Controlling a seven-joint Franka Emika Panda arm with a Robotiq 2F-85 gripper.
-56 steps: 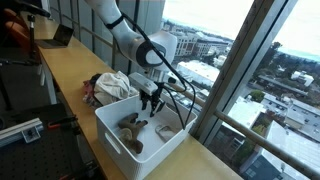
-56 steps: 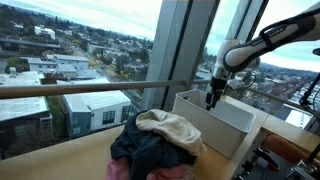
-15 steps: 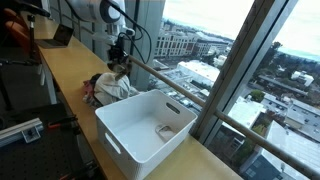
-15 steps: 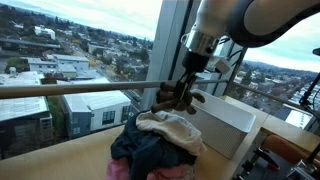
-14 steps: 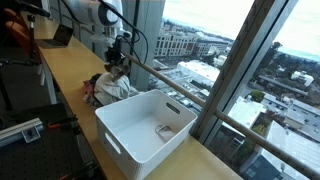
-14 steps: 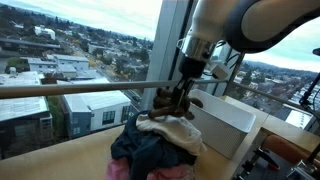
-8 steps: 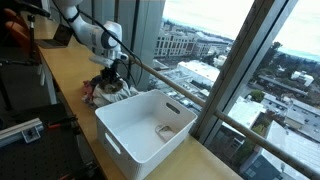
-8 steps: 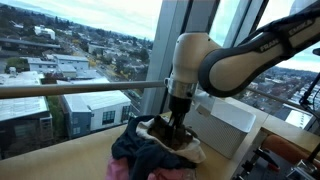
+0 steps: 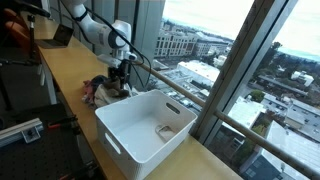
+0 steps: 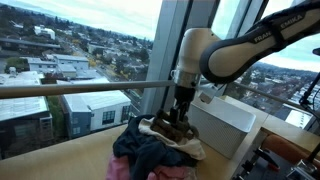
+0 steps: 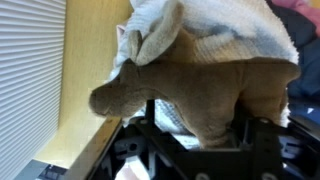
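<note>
The fingers of the black gripper (image 10: pixel 180 122) are seen spread apart around a brown soft toy (image 11: pixel 190 88), which is laid on a heap of crumpled clothes (image 10: pixel 150 152).

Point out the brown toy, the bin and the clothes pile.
brown toy (image 11: pixel 200 90): wrist view, its body
bin (image 9: pixel 140 122): in an exterior view, its bare floor
clothes pile (image 10: pixel 145 152): in an exterior view, the dark garment

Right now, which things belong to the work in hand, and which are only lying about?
In hand:
gripper
brown toy under it
white towel
pile of clothes

Lying about:
white bin
small scrap inside the bin
laptop
table
</note>
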